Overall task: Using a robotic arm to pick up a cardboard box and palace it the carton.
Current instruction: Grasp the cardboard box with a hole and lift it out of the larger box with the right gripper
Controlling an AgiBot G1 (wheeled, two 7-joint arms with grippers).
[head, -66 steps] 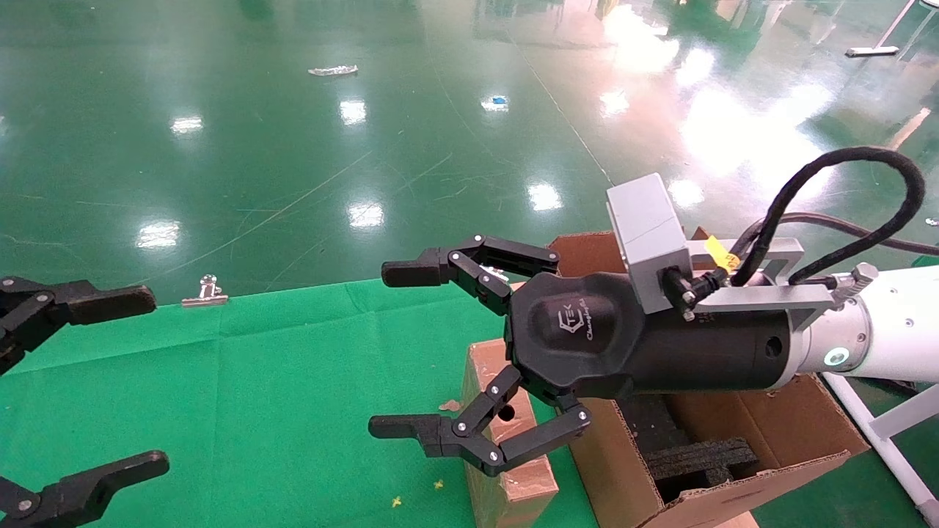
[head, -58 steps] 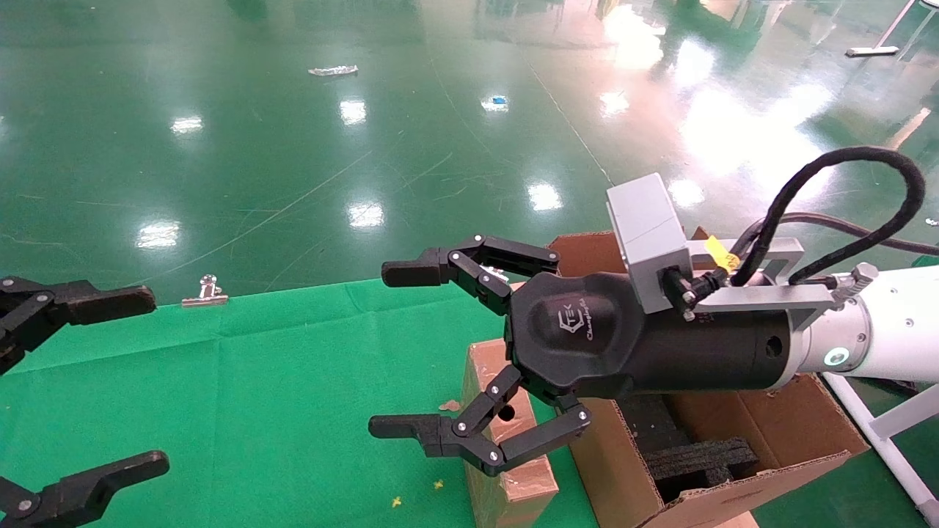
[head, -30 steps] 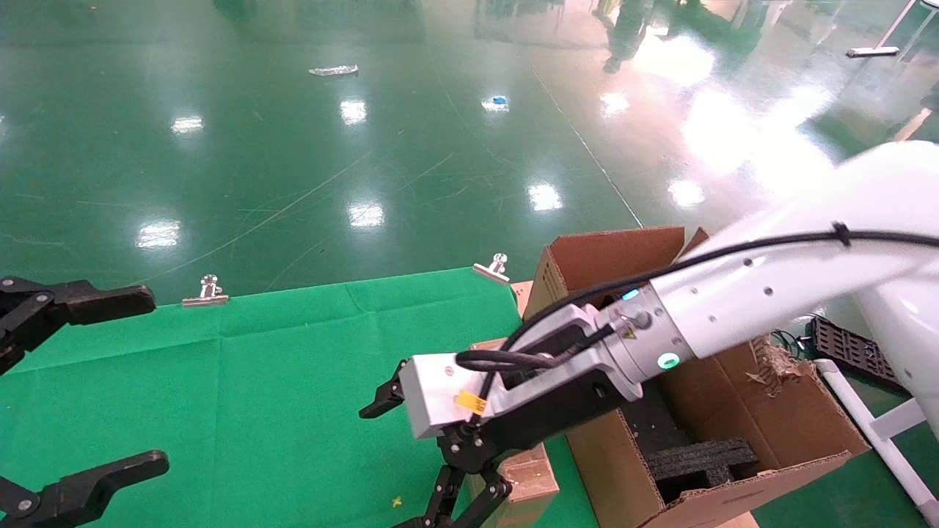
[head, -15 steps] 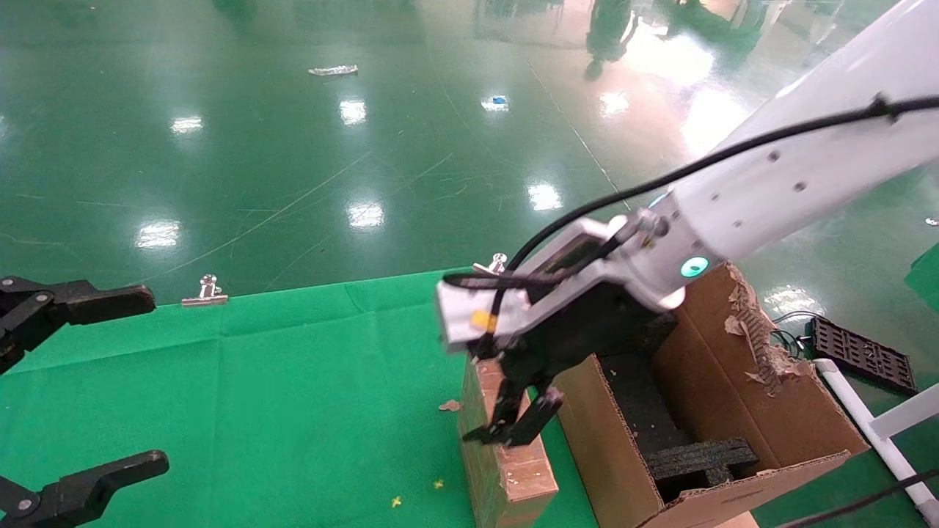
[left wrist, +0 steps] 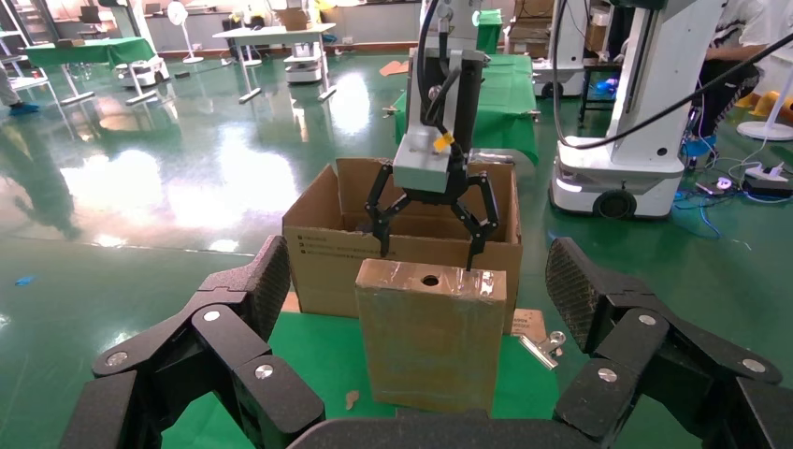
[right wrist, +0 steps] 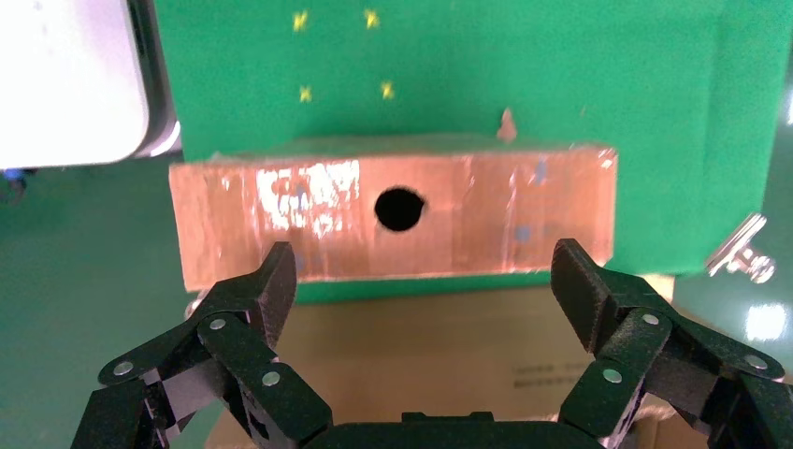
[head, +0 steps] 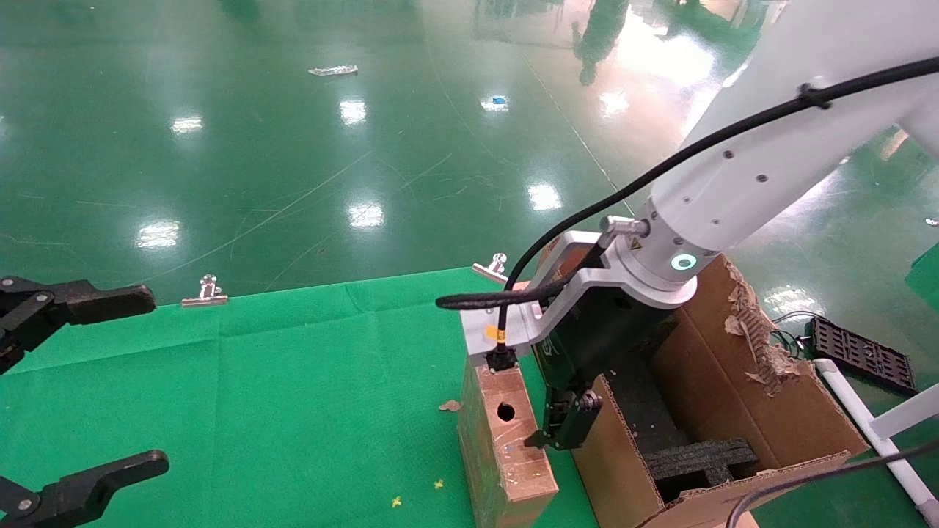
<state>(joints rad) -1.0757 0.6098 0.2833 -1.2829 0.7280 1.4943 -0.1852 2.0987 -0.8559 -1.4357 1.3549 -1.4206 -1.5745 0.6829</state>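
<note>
The cardboard box stands upright on the green cloth, its narrow holed face up, close against the carton. It also shows in the left wrist view and the right wrist view. My right gripper points straight down, open and empty. Its fingertips are level with the box top, over the narrow gap between box and carton wall. In the right wrist view the right gripper spans just over half the box's length. My left gripper is open and empty at the cloth's left edge, facing the box.
Black foam inserts lie inside the carton, whose far right edge is torn. Binder clips pin the cloth's far edge. A cardboard scrap lies left of the box. A white frame leg and black tray stand to the right.
My right arm has swung from a level, leftward-pointing pose to pointing straight down, then shifted right and is moving beside the box top, still open. The box and left gripper have not moved.
</note>
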